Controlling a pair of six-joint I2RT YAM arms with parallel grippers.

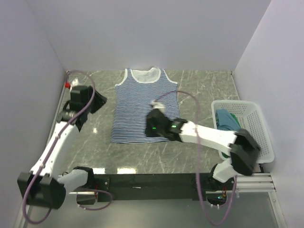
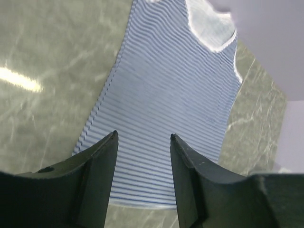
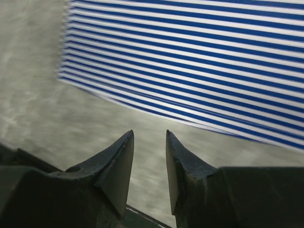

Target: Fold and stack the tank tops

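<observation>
The navy-and-white striped tank top lies spread flat in the middle of the table, white neckline at the far end. It also shows in the left wrist view and the right wrist view. My left gripper is open and empty, held above the table just left of the top. My right gripper is open and empty over the top's near right part, by the hem. The teal-blue top lies crumpled in the basket, with a bit of green beside it.
A white mesh basket stands at the right edge of the table. White walls close in the left, far and right sides. A small red thing sits on the left arm, near the gripper. Purple cables loop over both arms.
</observation>
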